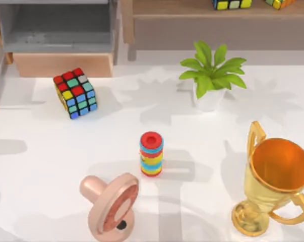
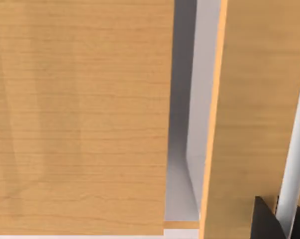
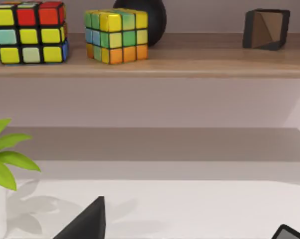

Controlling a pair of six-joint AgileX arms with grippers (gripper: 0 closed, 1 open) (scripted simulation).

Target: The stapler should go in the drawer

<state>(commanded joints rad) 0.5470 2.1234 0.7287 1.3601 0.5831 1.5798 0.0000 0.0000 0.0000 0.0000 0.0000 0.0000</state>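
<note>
The right hand (image 3: 189, 230) hangs over the white desk (image 1: 202, 141) with its two dark fingers (image 3: 87, 223) spread wide and nothing between them, facing the shelf. The left hand (image 2: 266, 221) sits right up against light tan wood with a grey wall beside it; I cannot tell whether it is spread or pressed together.

Taking the striped ring stack (image 1: 151, 154) at mid-desk as the clock's centre in the top view: nearest, at 7 o'clock, a small pink fan stands on its base. At 4 o'clock a gold trophy (image 1: 275, 181) stands upright, well apart from the stack. Farther back, at 10 o'clock, a colour cube (image 1: 75, 93) rests tilted on the desk. At 1 o'clock a small green plant (image 1: 212, 75) stands in a white pot.

Beyond the cube, at 11 o'clock, a fixed compartment of the shelf unit stands open, its tan front panel towards the desk and its grey floor and walls open to the camera above. I cannot tell where the stapler lies; the part of the grey floor in view is bare.

Farthest, from 12 to 2 o'clock, the brown shelf (image 3: 189, 64) carries two colour cubes (image 3: 30, 32), a dark round object (image 3: 150, 15) behind one of them, and a dark box (image 3: 266, 29) set apart.
</note>
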